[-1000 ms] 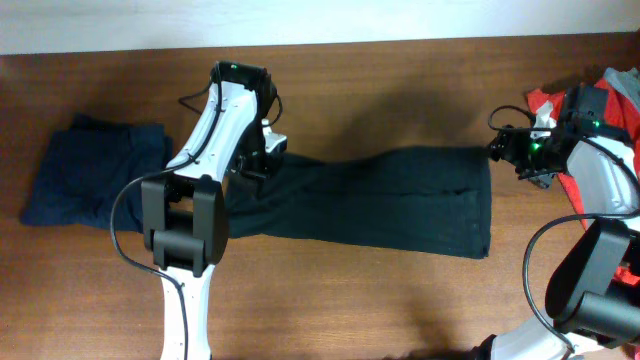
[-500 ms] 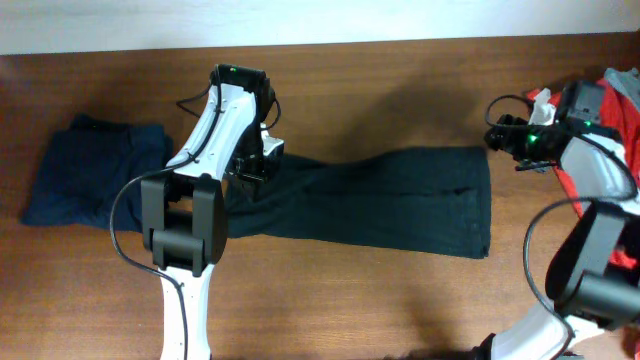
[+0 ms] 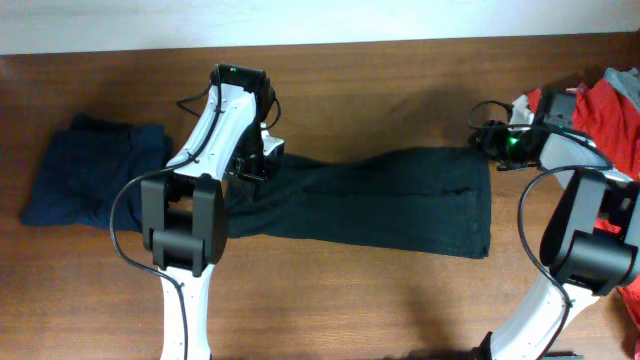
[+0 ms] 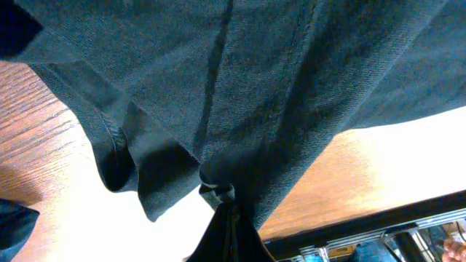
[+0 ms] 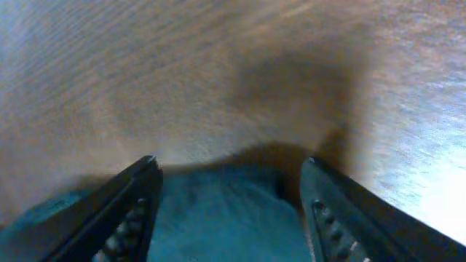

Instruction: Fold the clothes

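Observation:
A black T-shirt (image 3: pixel 380 205) lies stretched in a long band across the middle of the table. My left gripper (image 3: pixel 256 165) is shut on the shirt's left end; in the left wrist view the dark fabric (image 4: pixel 240 94) hangs from the closed jaws (image 4: pixel 227 218). My right gripper (image 3: pixel 482 142) is open at the shirt's top right corner. In the right wrist view its fingers (image 5: pixel 229 211) straddle the shirt's edge (image 5: pixel 226 218) without closing on it.
A folded navy garment (image 3: pixel 90 175) lies at the left of the table. A red garment (image 3: pixel 608 110) is heaped at the right edge, behind my right arm. Bare wooden table (image 3: pixel 350 90) runs along the back and front.
My right gripper has moved left from beside the red heap to the shirt's top right corner. My left gripper has stayed put, holding the shirt.

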Robot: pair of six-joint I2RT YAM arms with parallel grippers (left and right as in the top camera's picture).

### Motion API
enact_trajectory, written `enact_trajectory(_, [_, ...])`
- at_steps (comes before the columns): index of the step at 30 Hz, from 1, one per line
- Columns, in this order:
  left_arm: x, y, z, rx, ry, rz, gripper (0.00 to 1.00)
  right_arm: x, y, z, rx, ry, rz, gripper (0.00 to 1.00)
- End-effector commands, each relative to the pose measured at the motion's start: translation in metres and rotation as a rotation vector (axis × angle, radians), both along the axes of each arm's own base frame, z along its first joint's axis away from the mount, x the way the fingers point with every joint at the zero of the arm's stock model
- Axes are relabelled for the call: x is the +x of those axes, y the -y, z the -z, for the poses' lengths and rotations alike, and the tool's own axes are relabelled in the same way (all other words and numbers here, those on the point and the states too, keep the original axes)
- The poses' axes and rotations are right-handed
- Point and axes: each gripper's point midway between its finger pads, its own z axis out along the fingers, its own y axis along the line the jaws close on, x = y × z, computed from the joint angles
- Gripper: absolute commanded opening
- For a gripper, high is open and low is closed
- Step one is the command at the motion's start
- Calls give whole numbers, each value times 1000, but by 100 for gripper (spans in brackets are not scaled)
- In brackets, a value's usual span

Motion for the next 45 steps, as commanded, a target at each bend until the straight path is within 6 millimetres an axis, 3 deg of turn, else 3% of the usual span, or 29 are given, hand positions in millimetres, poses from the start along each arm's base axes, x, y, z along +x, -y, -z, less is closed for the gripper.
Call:
enact_trajectory(1, [2,-5,-7,10,23,-11,1,-2,-10,30,-33,-95,61,57])
enact_trajectory(6, [2,-5,-7,11,23,-10,2,-10,-7,41,-105,-164,121,28])
enact_trajectory(11, [1,-5,-7,11,22,-10,2,-11,-1,37,-106,-173,148,5])
enact_trajectory(18, [2,-5,-7,12,23,-10,1,-4,9,-14,-126,-116,148,4])
enact_trajectory(20, [2,-6,-7,12,22,-12,1,-7,9,-34,-141,-106,128,4])
enact_trajectory(24, [2,-8,-7,13,19,-17,1,-21,11,-53,-166,-133,141,4])
enact_trajectory(33, [1,-13,-8,32,17,-14,1,-75,20,-46,-252,-352,168,4])
enact_trajectory(38, [3,-20,-8,31,16,-36,1,-106,35,-43,-355,-483,188,4])
enact_trajectory(45, [7,-38,-8,32,16,-87,1,-118,35,-43,-367,-534,182,4])
